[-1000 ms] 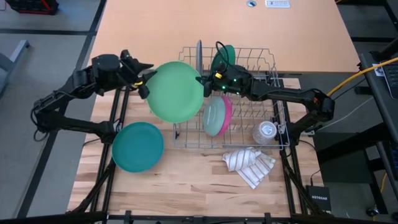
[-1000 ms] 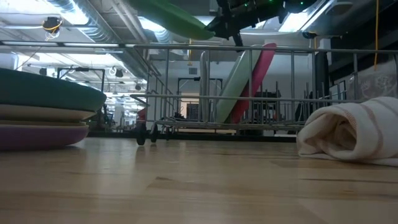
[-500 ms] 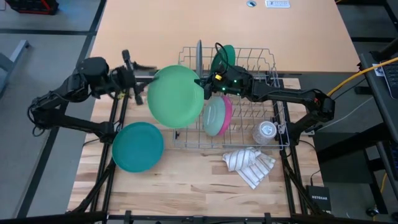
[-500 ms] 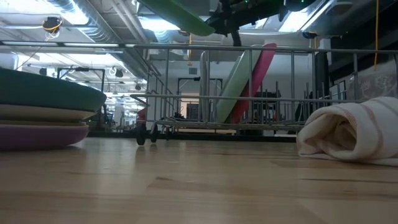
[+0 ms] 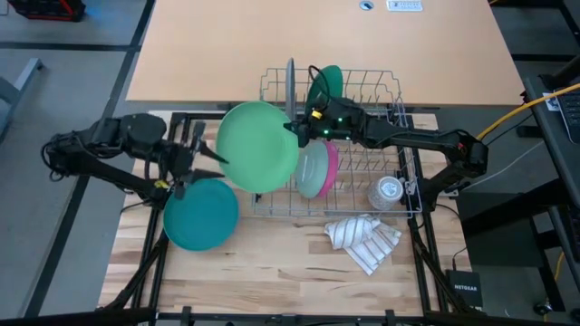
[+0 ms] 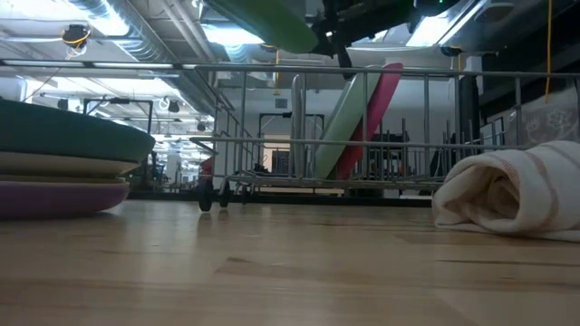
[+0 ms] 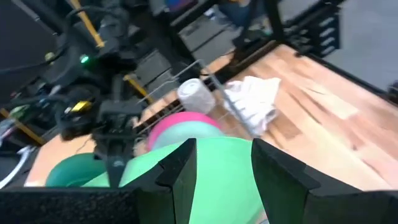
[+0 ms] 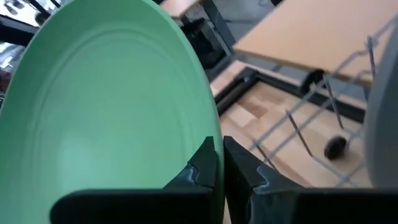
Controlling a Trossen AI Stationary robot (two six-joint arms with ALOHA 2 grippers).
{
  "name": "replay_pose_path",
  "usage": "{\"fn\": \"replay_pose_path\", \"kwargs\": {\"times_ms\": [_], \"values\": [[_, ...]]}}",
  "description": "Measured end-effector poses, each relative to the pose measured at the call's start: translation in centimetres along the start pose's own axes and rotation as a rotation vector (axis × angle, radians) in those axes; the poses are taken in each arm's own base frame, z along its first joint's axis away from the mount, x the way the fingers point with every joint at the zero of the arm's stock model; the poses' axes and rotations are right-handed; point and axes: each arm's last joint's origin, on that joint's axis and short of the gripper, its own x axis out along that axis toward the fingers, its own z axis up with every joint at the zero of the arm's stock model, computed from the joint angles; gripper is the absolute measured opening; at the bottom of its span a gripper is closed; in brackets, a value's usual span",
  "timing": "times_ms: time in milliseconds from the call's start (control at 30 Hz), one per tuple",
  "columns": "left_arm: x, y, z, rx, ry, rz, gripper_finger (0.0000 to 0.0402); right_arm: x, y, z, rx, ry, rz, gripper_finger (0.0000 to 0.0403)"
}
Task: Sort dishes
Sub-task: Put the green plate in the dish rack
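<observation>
Nearest, at seven o'clock, the teal plate (image 5: 200, 213) tops a stack. Just above it the left gripper (image 5: 201, 159) hangs spread open, holding nothing. Toward the centre, the right gripper (image 5: 293, 132) pinches the light green plate (image 5: 258, 146) aloft by its rim, beside the rack (image 5: 335, 149).

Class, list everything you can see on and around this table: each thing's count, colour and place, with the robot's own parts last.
Large round plastic plate: one, light green, held in the air left of the rack.
Stacked round plates: teal on top, a pale one and a purple one beneath, left on the table.
Wire dish rack: one, metal, table centre.
Racked dishes: pale green and pink leaning together; grey and dark green at the back.
Clear glass cup: one, in the rack.
Striped white cloth: one, before the rack.
Right gripper: jaws shut on the light green plate's rim.
Left gripper: jaws open, beside that plate.
</observation>
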Motion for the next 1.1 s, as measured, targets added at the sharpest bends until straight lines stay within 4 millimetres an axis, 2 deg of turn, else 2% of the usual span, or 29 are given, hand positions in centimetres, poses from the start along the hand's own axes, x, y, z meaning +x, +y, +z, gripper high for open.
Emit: {"fn": "replay_pose_path", "kwargs": {"times_ms": [267, 633, 867, 967, 1100], "values": [[0.3, -0.8, 0.0, 0.141, 0.023, -0.065, 0.0141, 0.0, -0.2, -0.7, 0.127, 0.117, 0.032, 0.0012], [3.2, -1.2, -0.6, 0.193, 0.182, -0.088, 0.0141, -0.1, -0.1, -1.1, 0.197, 0.185, 0.073, 0.0012], [4.6, -1.8, -1.4, 0.220, 0.292, -0.163, 0.0140, -0.1, -0.3, -1.5, 0.266, 0.253, 0.076, 0.0013], [5.3, -2.0, -1.7, 0.222, 0.334, -0.195, 0.0128, -0.1, -0.3, -1.6, 0.269, 0.267, 0.078, 0.0013], [6.0, -2.2, -1.9, 0.253, 0.352, -0.222, 0.0090, -0.1, -0.4, -1.7, 0.271, 0.275, 0.074, 0.0018]]}}
